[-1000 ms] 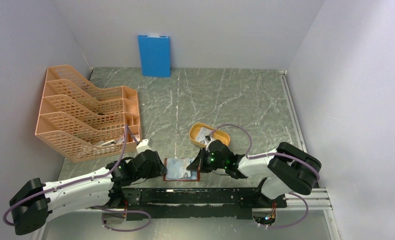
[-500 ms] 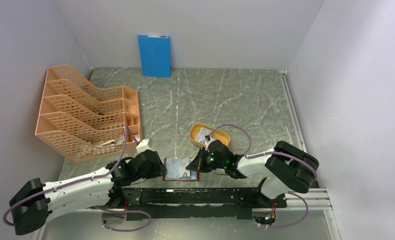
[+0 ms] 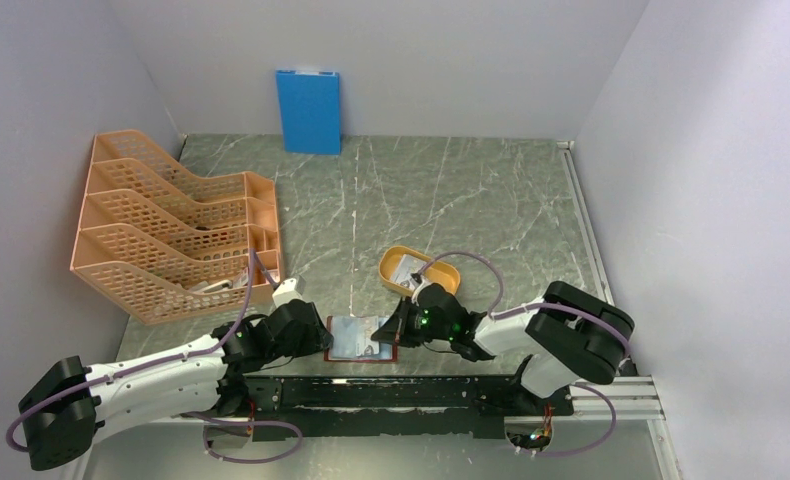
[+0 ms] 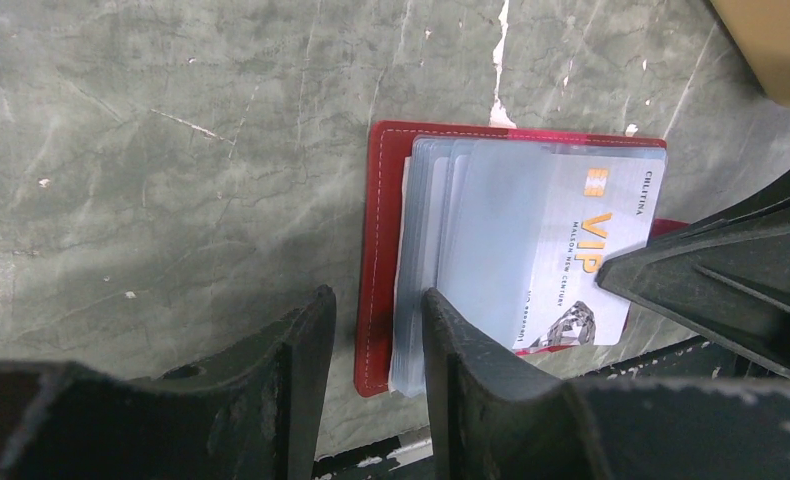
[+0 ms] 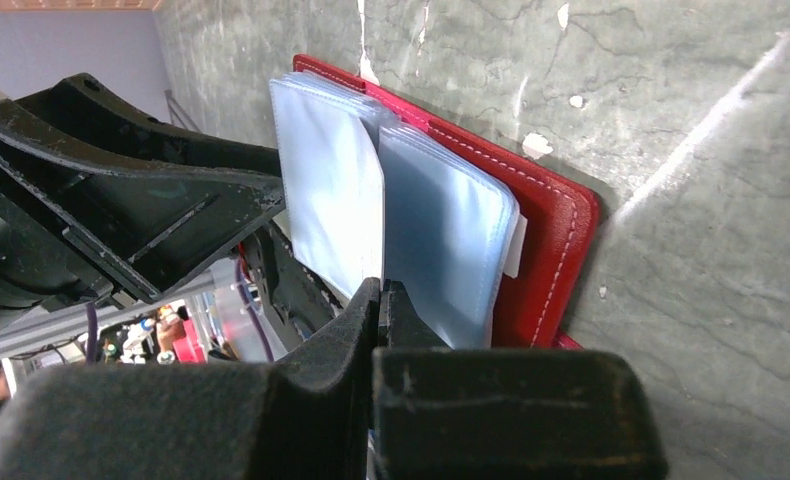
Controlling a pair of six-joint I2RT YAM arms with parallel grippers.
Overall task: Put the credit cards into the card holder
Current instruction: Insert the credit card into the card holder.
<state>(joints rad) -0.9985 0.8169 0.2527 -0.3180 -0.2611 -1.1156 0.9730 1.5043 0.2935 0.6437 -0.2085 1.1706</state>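
The wallet point(image 4: 379, 250) lies open and flat on the table point(image 3: 451, 190), close to its near edge and between the two grippers, red cover down and its clear sleeves point(image 4: 441, 250) fanned upward. One card point(image 4: 581, 250), white with "VIP" in orange letters, sits on the right half of the wallet; its left part looks veiled by a sleeve, and its right part is bare. The left gripper point(image 4: 378, 297) stands at the wallet's left edge with its jaws partly apart. One finger is just outside the red cover over the table and the other is over the sleeves, so the cover's stitched edge shows in the gap. I cannot tell whether either finger presses on the wallet. The right gripper point(image 5: 381, 290) comes in from the right with its fingers together, and its tip meets the right side of the card and the sleeves. Whether it pinches the card cannot be told. The yellow tray point(image 3: 391, 262) sits just beyond the right gripper, with something pale inside that is too small to make out. The orange rack point(image 3: 171, 240) stands at the left, and the blue board point(image 3: 309, 110) leans on the far wall.
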